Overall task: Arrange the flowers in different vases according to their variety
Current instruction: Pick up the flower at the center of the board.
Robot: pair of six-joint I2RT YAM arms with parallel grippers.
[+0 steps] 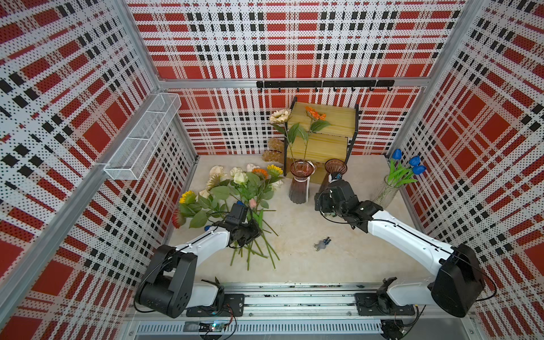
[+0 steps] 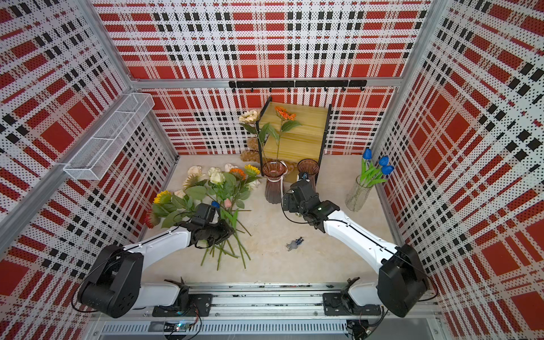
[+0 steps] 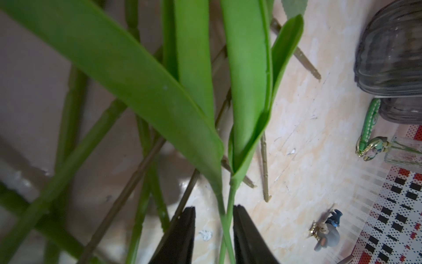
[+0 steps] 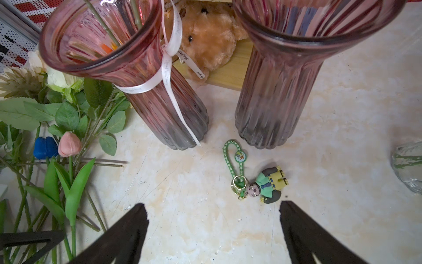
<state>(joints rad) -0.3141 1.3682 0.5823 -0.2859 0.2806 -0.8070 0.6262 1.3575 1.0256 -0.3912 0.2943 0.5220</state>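
The loose flowers (image 1: 244, 188) lie heaped at nine o'clock on the table (image 1: 353, 265), stems fanned toward six. Over them the left gripper (image 3: 214, 208) straddles two thin tulip stems (image 3: 225, 219), its jaws set close with a gap showing on one side, not clamped. At twelve stand the pinkish vase (image 1: 299, 185), holding a cream sunflower (image 1: 279, 116) and an orange sunflower (image 1: 315, 112), and the brownish vase (image 1: 335, 167) just beside it. The right gripper (image 4: 212, 204) hovers before them, jaws spread wide, empty. At two o'clock the clear vase (image 1: 386, 194) holds three blue tulips (image 1: 413, 161).
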